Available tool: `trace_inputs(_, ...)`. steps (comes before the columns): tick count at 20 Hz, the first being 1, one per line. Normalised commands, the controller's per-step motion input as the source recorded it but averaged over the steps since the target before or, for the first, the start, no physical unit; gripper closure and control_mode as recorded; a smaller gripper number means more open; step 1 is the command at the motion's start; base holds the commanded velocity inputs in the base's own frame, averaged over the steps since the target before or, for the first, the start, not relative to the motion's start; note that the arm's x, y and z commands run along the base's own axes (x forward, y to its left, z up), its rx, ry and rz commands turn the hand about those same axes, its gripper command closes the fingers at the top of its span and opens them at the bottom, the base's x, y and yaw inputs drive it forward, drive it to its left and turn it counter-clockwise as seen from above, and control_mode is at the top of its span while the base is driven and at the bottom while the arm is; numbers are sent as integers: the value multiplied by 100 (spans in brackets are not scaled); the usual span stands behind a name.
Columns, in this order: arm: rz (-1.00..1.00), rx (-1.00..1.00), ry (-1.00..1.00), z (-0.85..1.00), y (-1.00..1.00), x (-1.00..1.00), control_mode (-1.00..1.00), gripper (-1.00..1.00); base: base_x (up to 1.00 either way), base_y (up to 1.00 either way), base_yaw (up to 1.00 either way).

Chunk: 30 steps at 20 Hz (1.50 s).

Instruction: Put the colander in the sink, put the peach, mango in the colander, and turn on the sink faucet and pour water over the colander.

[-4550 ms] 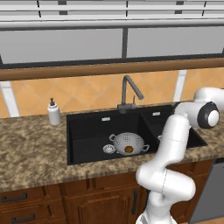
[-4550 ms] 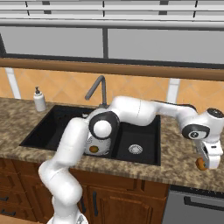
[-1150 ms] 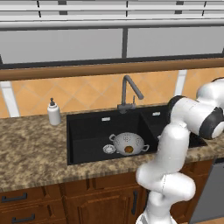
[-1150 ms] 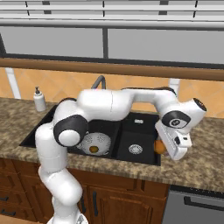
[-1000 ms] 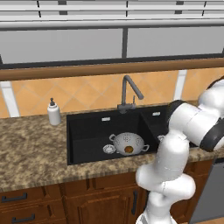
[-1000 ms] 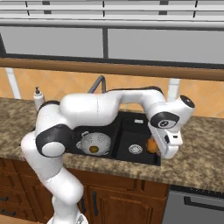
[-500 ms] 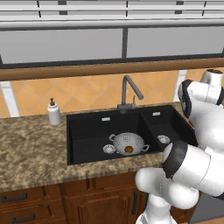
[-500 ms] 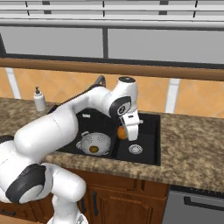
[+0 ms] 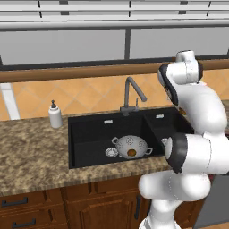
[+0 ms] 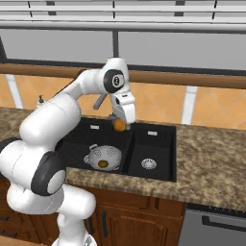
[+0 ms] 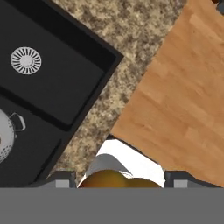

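Note:
The black double sink (image 9: 89, 138) (image 10: 154, 144) holds the silver colander (image 9: 131, 145) (image 10: 103, 156) in its left basin, with a round orange peach (image 9: 131, 153) (image 10: 102, 164) inside. My gripper (image 10: 119, 126) (image 11: 118, 182) is shut on the mango (image 10: 118, 124) (image 11: 114, 179), an orange fruit with a greenish tint. It hangs high in front of the sink, above and to the right of the colander. In the hand view the colander (image 11: 6, 136) lies at the left edge. The grey faucet (image 9: 130, 93) (image 10: 99, 102) stands behind the sink. No water is in view.
A white soap dispenser (image 9: 55, 115) (image 10: 41, 102) stands on the granite counter (image 9: 31, 152) (image 10: 211, 158) left of the sink. The right basin's drain (image 10: 149, 164) (image 11: 26, 60) is bare. Wooden cabinets sit below, and a wood ledge and window run behind the faucet.
The arm has swung from the right counter up and leftward, still short of the sink, carrying the mango. The colander and peach have stayed put.

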Motion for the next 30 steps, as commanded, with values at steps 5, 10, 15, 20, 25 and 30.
trace_inputs(5,16,4,-29,0,66,-8,-100,100,0,0,0)
trace_inputs(10,14,7,-48,0,78,-3,-100,100,0,0,0)
trace_inputs(15,16,2,-27,0,76,3,-100,100,0,0,0)
trace_inputs(20,9,0,0,0,75,27,-100,100,0,0,0)
trace_inputs(25,4,-4,0,-1,98,45,-100,100,0,0,0)
trace_inputs(30,0,-11,0,-32,76,49,-100,100,0,0,0)
